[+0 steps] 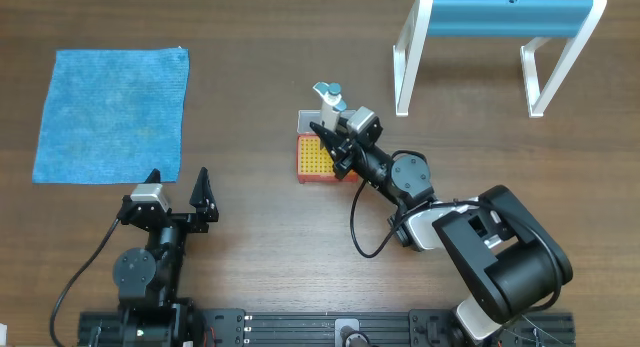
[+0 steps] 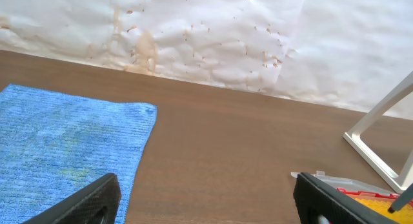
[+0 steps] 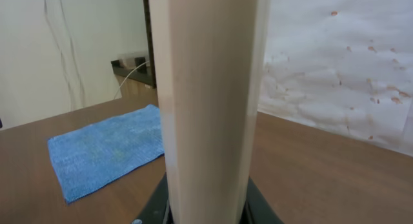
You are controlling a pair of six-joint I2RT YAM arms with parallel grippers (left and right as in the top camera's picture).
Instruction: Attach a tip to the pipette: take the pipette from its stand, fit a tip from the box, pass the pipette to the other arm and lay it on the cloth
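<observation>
Pipette in hand! The right gripper (image 1: 335, 145) has its two black fingers clamped on the pale cream plastic pipette (image 3: 206, 88), whose barrel stands upright between them, plunger head poking out above. That upright hold makes sense to me: the nose has to go straight down into a tip. Directly below those fingers sits the small orange-and-red tip box (image 1: 312, 159). Its rack shows a tight grid of tips that looks well stocked, though they are too small to count. Whether the pipette's lower end already carries one, I cannot tell, since it is hidden beneath the fingers.

Over on the other side, the left gripper (image 1: 178, 190) waits well above the brown wooden table (image 1: 250, 267), fingers spread wide with nothing between them. It stays idle, away from the pipette. The flat blue woven cloth (image 1: 110, 115) lies just ahead of its fingers and bare, a short carry once the pass is made. The white-framed stand with the blue bar (image 1: 500, 47) is well apart from both sets of fingers.
</observation>
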